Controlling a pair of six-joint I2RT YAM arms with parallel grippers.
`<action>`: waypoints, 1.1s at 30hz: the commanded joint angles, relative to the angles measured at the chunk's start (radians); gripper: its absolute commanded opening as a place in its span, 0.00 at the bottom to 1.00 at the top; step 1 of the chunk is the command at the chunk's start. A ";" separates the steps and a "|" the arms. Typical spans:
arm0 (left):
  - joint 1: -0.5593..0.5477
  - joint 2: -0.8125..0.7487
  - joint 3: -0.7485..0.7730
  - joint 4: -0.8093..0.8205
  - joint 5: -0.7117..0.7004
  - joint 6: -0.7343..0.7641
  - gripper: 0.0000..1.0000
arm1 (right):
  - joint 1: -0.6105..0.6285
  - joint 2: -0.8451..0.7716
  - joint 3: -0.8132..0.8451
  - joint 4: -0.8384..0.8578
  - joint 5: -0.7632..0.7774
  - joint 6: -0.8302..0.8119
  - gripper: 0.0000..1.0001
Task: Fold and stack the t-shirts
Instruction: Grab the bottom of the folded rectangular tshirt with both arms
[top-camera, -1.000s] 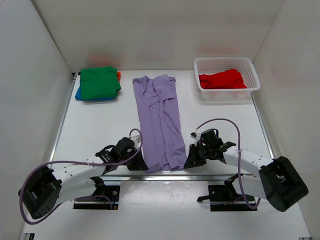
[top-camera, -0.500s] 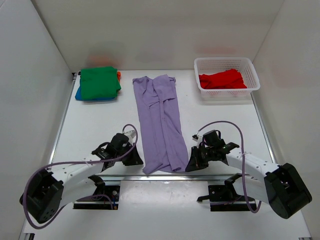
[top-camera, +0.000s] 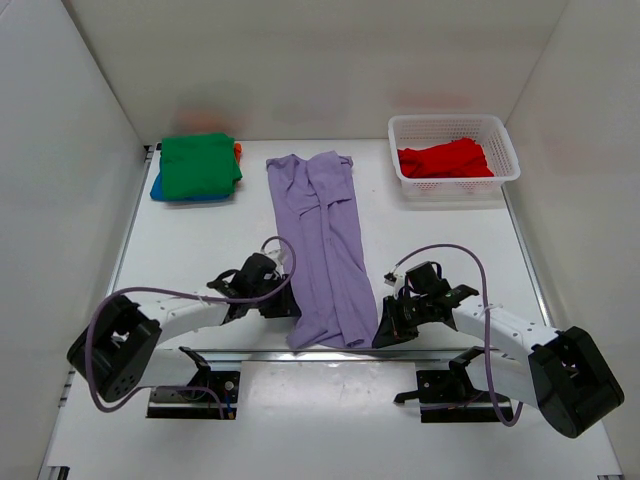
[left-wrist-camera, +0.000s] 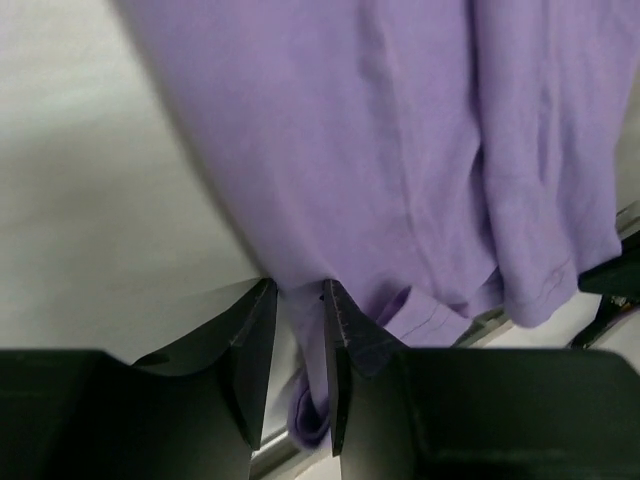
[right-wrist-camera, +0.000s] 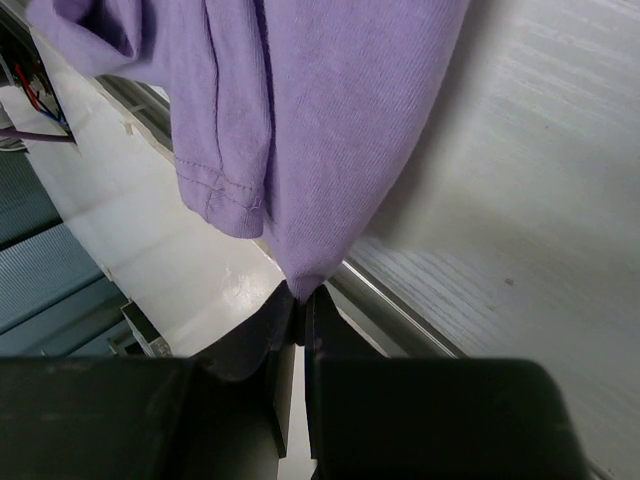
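Observation:
The lavender shirt (top-camera: 320, 240) lies as a long narrow strip down the middle of the table, its hem at the near edge. My left gripper (top-camera: 288, 306) is at the shirt's left edge, a little behind the hem's corner. In the left wrist view (left-wrist-camera: 298, 290) its jaws stand close together with a fold of the shirt (left-wrist-camera: 400, 150) between them. My right gripper (top-camera: 385, 328) is shut on the hem's right corner; the wrist view (right-wrist-camera: 300, 300) shows fabric (right-wrist-camera: 320, 100) pinched at the tips. The green shirt (top-camera: 198, 165) tops a folded stack over the blue shirt (top-camera: 160, 188) and the orange shirt (top-camera: 238, 150). The red shirt (top-camera: 445, 160) lies in the basket.
The white mesh basket (top-camera: 505, 140) stands at the back right. A metal rail (top-camera: 240, 353) runs along the table's near edge, and it also shows in the right wrist view (right-wrist-camera: 400, 310). White walls enclose the table on three sides.
My left gripper let go of the hem's left corner and drew off to the left, then came back to the shirt's left edge, a little behind that corner. The right gripper kept its hold and barely moved.

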 joint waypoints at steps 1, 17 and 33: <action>-0.002 0.052 0.036 0.046 -0.049 0.015 0.39 | 0.011 -0.002 0.040 -0.016 -0.026 -0.012 0.00; 0.135 0.198 0.292 -0.018 -0.083 0.159 0.00 | -0.014 0.055 0.066 -0.054 -0.062 -0.075 0.00; 0.211 0.179 0.196 0.095 0.058 0.167 0.48 | -0.009 0.121 0.093 -0.031 -0.062 -0.067 0.00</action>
